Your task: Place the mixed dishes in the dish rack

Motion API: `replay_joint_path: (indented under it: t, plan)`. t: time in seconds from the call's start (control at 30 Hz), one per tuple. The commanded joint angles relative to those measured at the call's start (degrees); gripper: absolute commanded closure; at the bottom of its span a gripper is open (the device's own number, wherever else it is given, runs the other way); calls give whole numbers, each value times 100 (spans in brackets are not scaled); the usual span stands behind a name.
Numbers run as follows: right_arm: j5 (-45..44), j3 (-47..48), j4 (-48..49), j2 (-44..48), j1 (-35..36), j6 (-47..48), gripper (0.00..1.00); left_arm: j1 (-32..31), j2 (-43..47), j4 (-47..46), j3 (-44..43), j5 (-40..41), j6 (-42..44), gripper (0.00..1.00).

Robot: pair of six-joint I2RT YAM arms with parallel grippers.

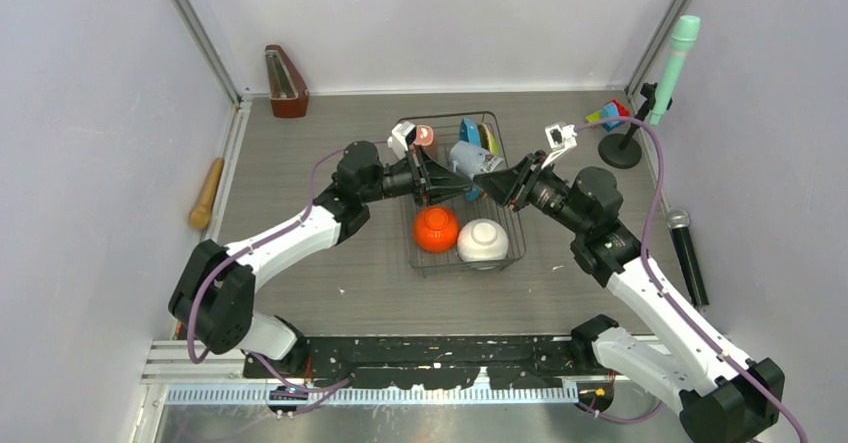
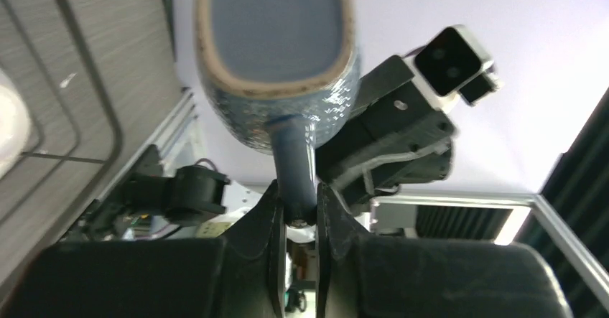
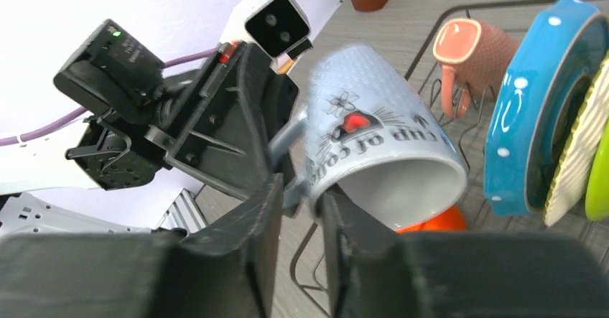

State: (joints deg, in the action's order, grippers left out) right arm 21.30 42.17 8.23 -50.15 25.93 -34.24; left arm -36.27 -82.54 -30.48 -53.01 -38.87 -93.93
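Top external: two bowls (image 1: 436,229) (image 1: 483,241), two mugs (image 1: 468,158) (image 1: 424,135)

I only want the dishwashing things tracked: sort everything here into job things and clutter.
Job: rack, orange bowl, white bowl, grey mug, pink mug, blue plate, green plate.
Clutter: rolling pin, metronome, toy blocks, green microphone, black microphone.

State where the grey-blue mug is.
The grey-blue mug is centre of the top view, above the dish rack, between the left claw and right claw, behind the orange bowl.
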Motion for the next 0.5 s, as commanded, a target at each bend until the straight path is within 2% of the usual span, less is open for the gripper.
replay_joint_path:
  t: [0.0,0.1,0.23,0.33,0.47]
  plan:
    - [7,179,272,444,70,-139,54,-20,297,1195,-330,242,1590,100]
    - [-576,242,-321,640,70,-15,37,22,496,2551,-698,659,2739,100]
    - [-1500,467,-1600,881,74,120,32,-17,562,4337,-1287,1673,4223,100]
    - [-2178,432,-1949,1159,69,194,31,-234,464,5040,-1582,2379,5139,100]
    - [-2529,325,-2061,1453,67,232,31,-653,296,5041,-1620,2970,6163,100]
